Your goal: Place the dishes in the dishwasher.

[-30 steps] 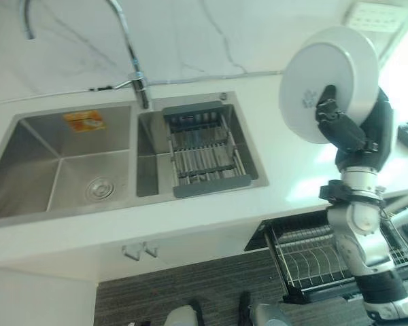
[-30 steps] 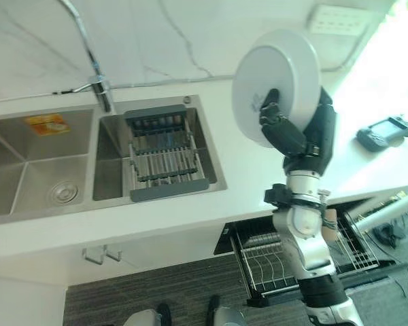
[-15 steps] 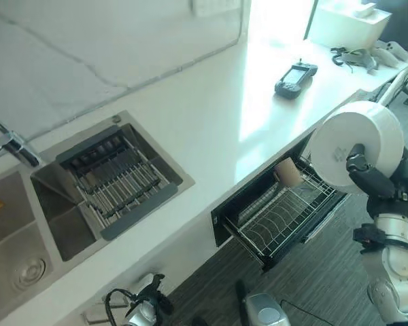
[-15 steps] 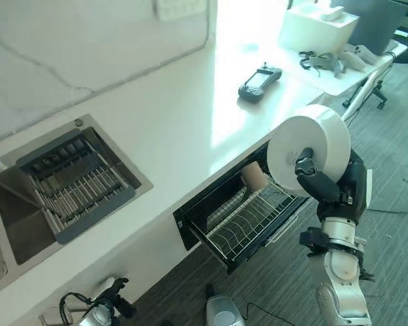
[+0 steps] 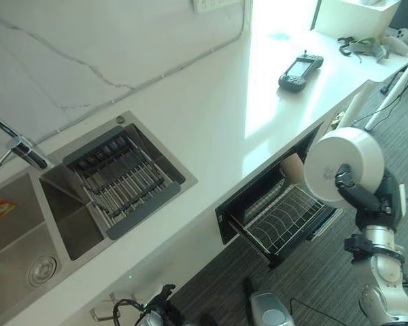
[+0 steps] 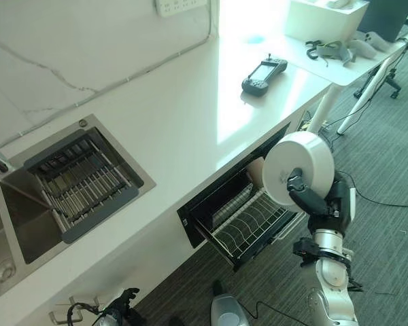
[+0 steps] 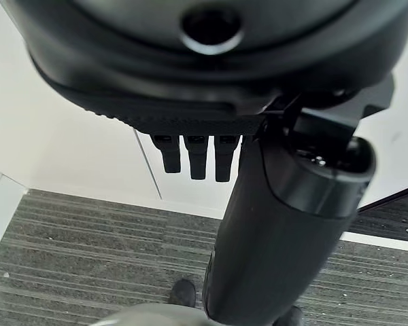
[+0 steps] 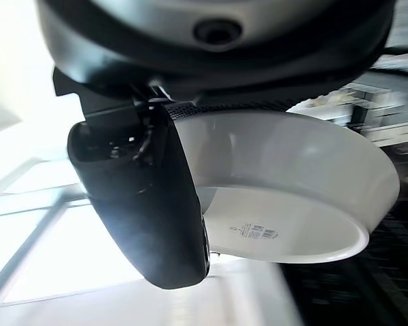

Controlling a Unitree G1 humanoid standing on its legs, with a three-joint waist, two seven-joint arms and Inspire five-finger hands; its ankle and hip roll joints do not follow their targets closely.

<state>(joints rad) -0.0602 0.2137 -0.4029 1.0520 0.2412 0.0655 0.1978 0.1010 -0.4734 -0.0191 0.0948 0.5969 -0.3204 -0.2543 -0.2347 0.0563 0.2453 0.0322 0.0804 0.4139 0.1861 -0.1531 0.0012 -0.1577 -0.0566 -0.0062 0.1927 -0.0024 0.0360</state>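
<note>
left eye view: right robot hand (image 5: 359, 195) pinches white dish (image 5: 343, 167) above open dishwasher rack (image 5: 285, 219); left robot hand (image 7: 197, 153) fingers relaxed.

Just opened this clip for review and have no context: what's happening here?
The robot's right hand is gripping a white dish on edge, its underside facing the camera, in the air just right of the pulled-out dishwasher rack under the counter. The dish is not in the rack yet. A tan cup sits at the rack's back. The left hand hangs idle near the cabinet front, fingers relaxed.
</note>
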